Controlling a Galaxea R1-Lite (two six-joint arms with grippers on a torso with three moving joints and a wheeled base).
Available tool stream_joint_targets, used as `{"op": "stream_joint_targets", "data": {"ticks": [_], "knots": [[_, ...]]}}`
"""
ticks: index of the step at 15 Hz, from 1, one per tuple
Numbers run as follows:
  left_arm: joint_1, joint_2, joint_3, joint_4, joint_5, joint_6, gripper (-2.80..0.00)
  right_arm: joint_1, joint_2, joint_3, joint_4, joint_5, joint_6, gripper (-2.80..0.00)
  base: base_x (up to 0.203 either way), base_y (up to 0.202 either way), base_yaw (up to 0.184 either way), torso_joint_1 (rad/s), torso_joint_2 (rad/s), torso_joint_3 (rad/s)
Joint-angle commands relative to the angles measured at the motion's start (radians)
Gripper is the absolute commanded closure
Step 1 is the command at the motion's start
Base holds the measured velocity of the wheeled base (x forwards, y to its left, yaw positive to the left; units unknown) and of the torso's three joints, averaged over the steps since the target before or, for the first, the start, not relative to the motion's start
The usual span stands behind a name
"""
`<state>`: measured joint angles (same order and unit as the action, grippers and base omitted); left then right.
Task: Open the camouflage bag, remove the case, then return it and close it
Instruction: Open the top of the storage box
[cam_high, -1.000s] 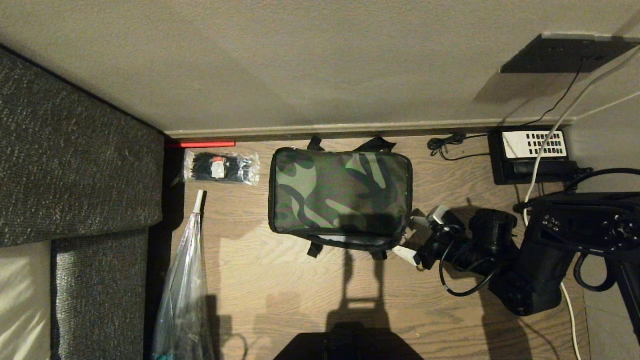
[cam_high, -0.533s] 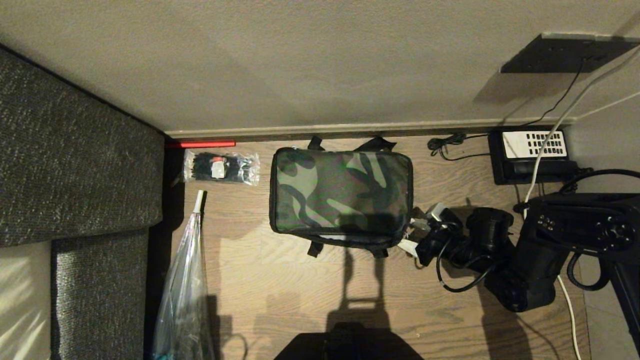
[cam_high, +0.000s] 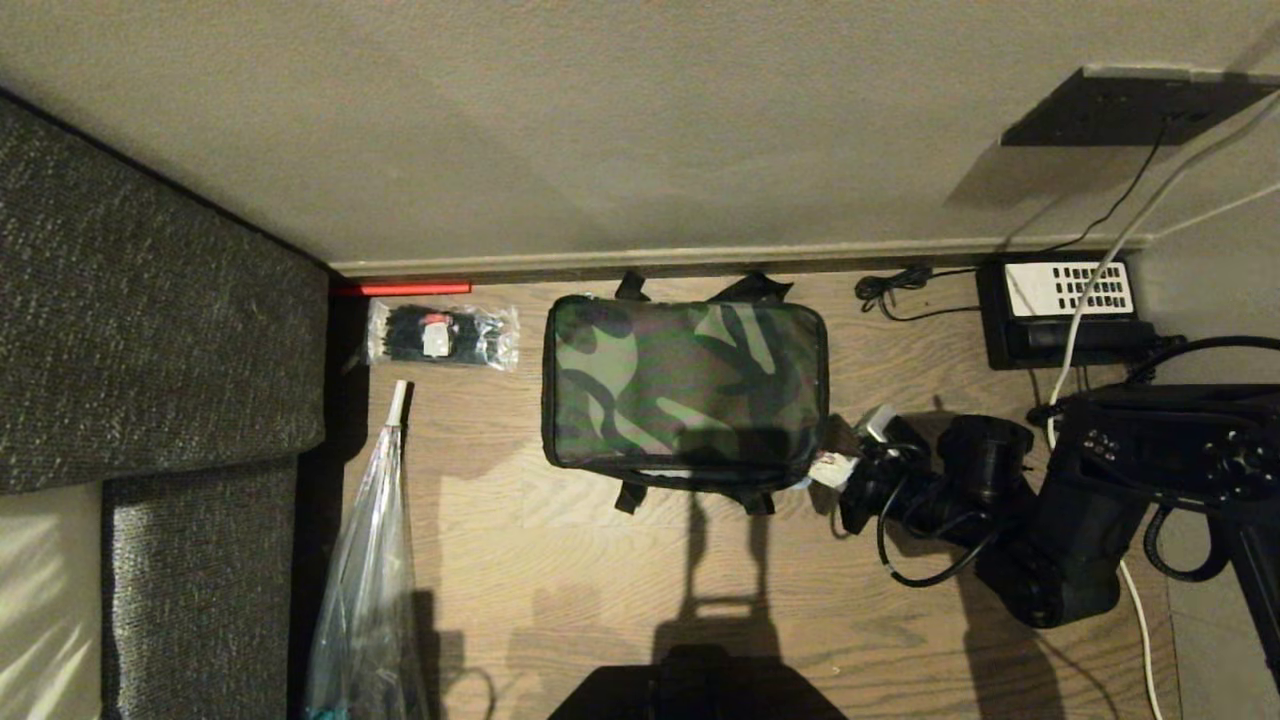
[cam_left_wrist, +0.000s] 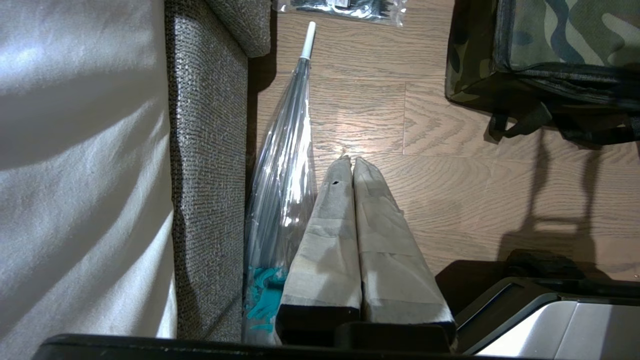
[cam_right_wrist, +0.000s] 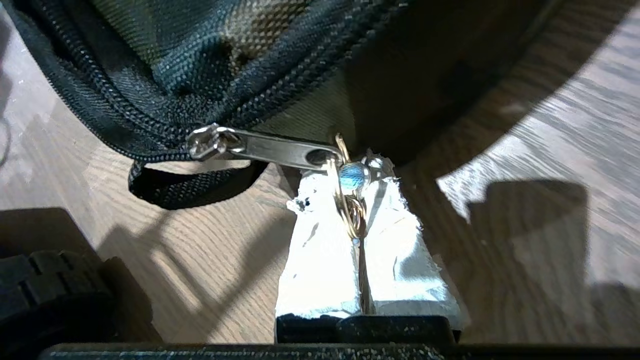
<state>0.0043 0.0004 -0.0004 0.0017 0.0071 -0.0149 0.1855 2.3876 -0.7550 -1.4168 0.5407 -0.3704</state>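
Resting on wood floor, camouflage bag, sofa beside

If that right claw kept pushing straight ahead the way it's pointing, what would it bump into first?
Probably the camouflage bag: the right gripper, shut on the zipper pull's ring, points at its corner close ahead.

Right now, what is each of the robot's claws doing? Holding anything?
Left gripper: shut, holding nothing, hanging over the floor beside the sofa.
Right gripper: shut on the ring of the zipper pull at the camouflage bag.
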Motion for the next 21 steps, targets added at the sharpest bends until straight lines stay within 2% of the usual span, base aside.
{"op": "stream_joint_targets", "data": {"ticks": [1,9,21], "knots": [[0.000,-0.002,0.003,0.000,0.001,0.000,0.00,0.000,-0.029,0.035,-0.007,0.004,-0.001,0.00,0.000,0.000,0.000,0.000,0.00,0.000],[0.000,-0.002,0.003,0.000,0.001,0.000,0.00,0.000,-0.113,0.069,0.000,0.010,0.062,0.00,0.000,0.000,0.000,0.000,0.00,0.000],[0.000,-0.002,0.003,0.000,0.001,-0.002,0.00,-0.039,-0.112,0.049,-0.001,0.015,0.054,0.00,0.000,0.000,0.000,0.000,0.00,0.000]]}}
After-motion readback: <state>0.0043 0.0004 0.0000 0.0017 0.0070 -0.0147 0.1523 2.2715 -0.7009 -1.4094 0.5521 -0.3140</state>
